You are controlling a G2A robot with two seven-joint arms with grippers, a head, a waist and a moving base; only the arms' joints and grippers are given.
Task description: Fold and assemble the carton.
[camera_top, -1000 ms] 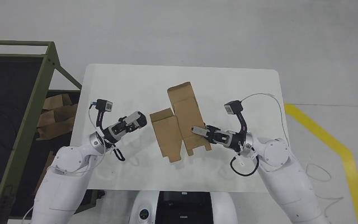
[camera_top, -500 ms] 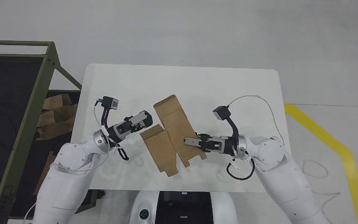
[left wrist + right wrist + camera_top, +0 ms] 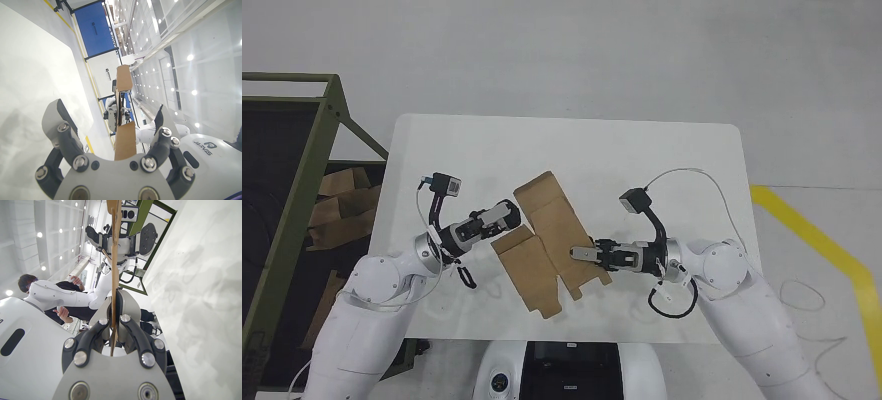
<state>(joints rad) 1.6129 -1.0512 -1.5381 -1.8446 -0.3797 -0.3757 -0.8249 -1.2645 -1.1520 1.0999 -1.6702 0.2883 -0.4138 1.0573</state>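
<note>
The carton is a flat brown cardboard blank held above the middle of the white table. My right gripper is shut on the blank's right side; in the right wrist view the sheet runs edge-on through its closed fingers. My left gripper is at the carton's left edge and is open. In the left wrist view the cardboard edge passes between its two fingers without touching either pad. The right wrist view also shows the left gripper, standing wide around the far edge.
A green-framed cart stands off the table's left side with several cardboard pieces in it. A yellow floor line runs past the right side. Bare tabletop lies behind and to the right of the carton.
The right gripper has carried the carton leftward and turned it. The left gripper has moved right, so the carton's left edge now sits between its open fingers.
</note>
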